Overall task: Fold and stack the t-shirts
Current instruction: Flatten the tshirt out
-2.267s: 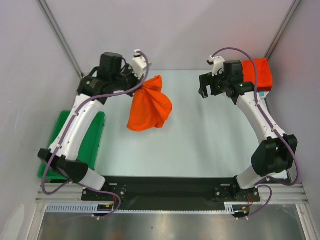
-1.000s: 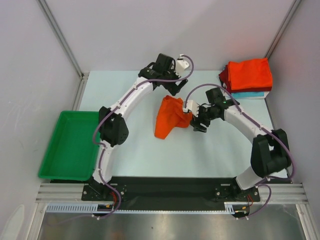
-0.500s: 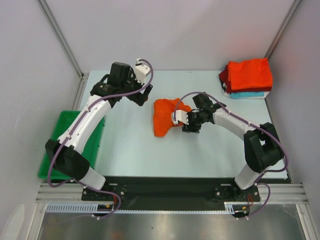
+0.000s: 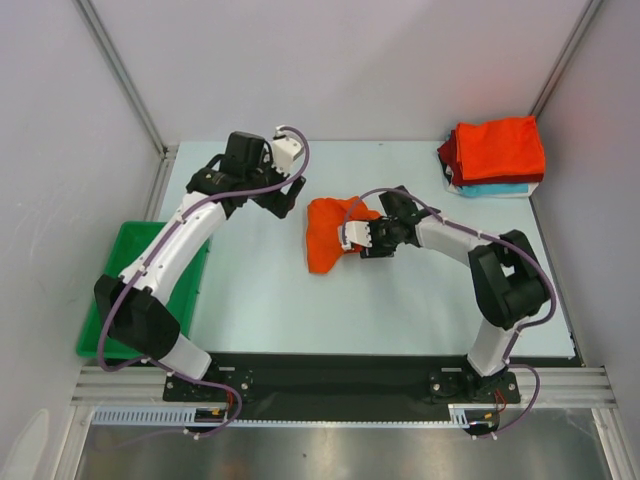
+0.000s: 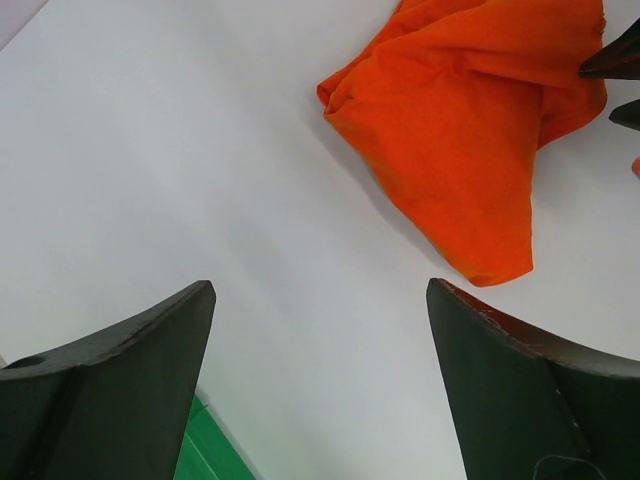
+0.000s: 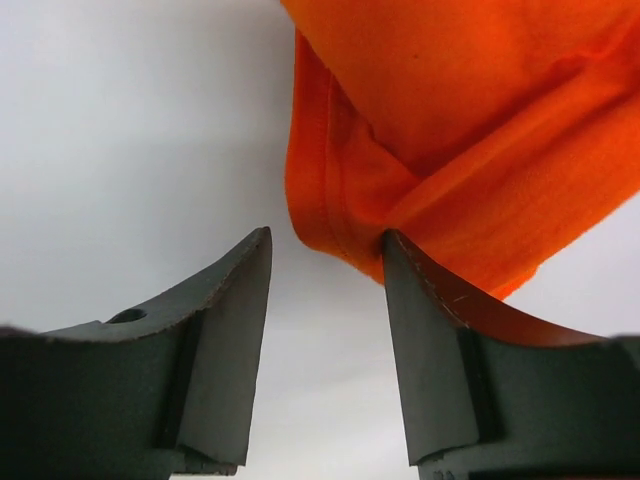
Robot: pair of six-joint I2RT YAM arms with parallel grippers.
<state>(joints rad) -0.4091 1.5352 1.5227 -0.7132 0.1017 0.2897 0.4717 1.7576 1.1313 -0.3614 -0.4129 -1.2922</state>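
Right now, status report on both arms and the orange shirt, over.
Left fingers open, clear of the orange shirt. Right fingers apart at its crumpled edge, not clamped. Folded stack sits back right, nothing blocking.

One crumpled orange t-shirt [image 4: 325, 235], at least three stacked folded t-shirts [image 4: 497, 150], one green tray [image 4: 108, 280], two robot arms [image 4: 180, 235].

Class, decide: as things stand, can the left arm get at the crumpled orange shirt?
Probably yes: the left gripper is open beside the shirt, with only bare table between. The right gripper sits at its other side.
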